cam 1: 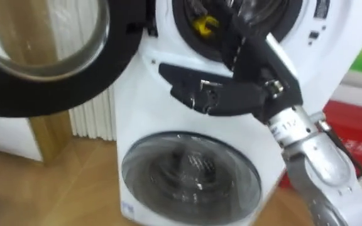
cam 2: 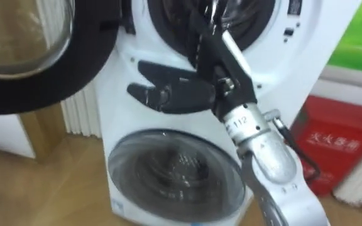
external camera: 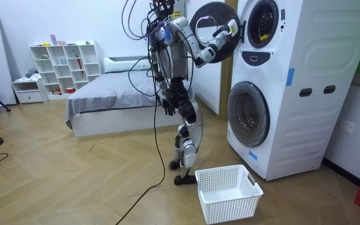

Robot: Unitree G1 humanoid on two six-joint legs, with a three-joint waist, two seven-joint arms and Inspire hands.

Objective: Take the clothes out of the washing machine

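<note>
Left eye view: the washing machine (cam 1: 137, 119), a stacked pair, is seen with its upper drum (cam 1: 182, 34) at top centre and the door (cam 1: 49, 94) swung open to the upper left of the frame. A yellow item (cam 1: 205, 25), taken to be a garment though it is too blurred to be sure, lies inside the drum mouth. The right hand (cam 1: 200, 94) is held at frame centre, below the mouth and in front of the machine; its fingers are extended and nothing is grasped. The lower door (cam 1: 190, 176) at bottom centre is shut. Right eye view: the same released hand is recorded left of centre, and a red box (cam 2: 332, 144) is noted at the right edge, beside the machine. Room view: the robot is stood facing the machine at the right of the frame, right arm raised to the level of the open door. The left hand (external camera: 167, 103) hangs by the hip and is open. A white basket (external camera: 230, 209) is set on the floor at lower centre, just beside the robot's feet. Risks judged: with the hand below the opening, a straight push would meet the machine's front or the drum lip, not the yellow item. A shallow pinch could let the item slip and fall beside the basket. The open door could be knocked if the arm swings left.
</note>
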